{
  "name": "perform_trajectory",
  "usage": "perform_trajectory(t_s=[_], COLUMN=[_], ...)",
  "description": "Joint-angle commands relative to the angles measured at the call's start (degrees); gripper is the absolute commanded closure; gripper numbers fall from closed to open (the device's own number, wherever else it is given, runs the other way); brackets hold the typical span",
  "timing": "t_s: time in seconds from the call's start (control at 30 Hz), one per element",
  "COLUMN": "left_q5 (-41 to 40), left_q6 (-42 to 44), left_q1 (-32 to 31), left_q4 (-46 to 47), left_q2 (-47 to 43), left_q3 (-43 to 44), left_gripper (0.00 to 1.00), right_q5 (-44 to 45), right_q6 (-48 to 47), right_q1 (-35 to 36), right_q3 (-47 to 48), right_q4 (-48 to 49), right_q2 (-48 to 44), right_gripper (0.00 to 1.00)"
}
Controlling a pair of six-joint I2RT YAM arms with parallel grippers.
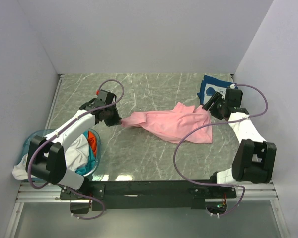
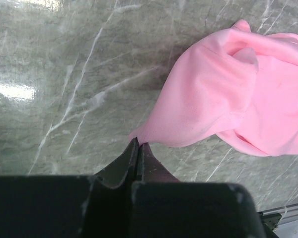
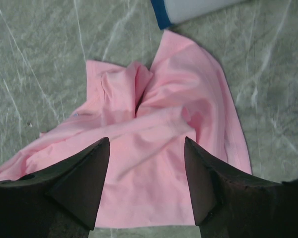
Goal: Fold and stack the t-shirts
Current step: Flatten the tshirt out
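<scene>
A light pink t-shirt (image 1: 171, 124) lies crumpled and stretched across the middle of the table. My left gripper (image 1: 120, 120) is shut on its left tip, and in the left wrist view the fingertips (image 2: 139, 144) pinch the edge of the pink cloth (image 2: 223, 94). My right gripper (image 1: 207, 106) hovers over the shirt's right end. Its jaws (image 3: 146, 141) stand open above the pink cloth (image 3: 154, 114), holding nothing. A navy t-shirt with white print (image 1: 212, 88) lies folded at the back right; its blue corner (image 3: 160, 16) shows in the right wrist view.
A translucent blue round basket (image 1: 96, 157) sits at the near left beside the left arm, holding white (image 1: 77, 151), teal and orange (image 1: 93, 140) cloth. Grey walls close in the table at the back and both sides.
</scene>
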Motion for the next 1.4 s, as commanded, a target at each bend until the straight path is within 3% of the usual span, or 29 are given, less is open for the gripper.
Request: perform_trajectory(t_s=[0.0,0.97,1.37], left_q5=[-0.9,0.1,-0.1], left_q6=[0.1,1.1,1.5], left_q1=[0.0,0.0,0.0], left_q4=[-0.4,0.5,0.2], left_q2=[-2.6,0.5,1.1], left_q3=[-0.7,0.4,1.0], left_gripper=[1.00,1.00,1.00], right_q5=[-0.7,1.4,-1.4], right_q6=[-1.6,-3.1,-4.7], right_q1=[-0.7,-0.7,-0.7], right_q3=[3.9,4.7,6.8], right_q4=[2.2,2.8,3.2], right_q2=[3.4,12.3,14.7], right_gripper=[0.33,0.54,0.77])
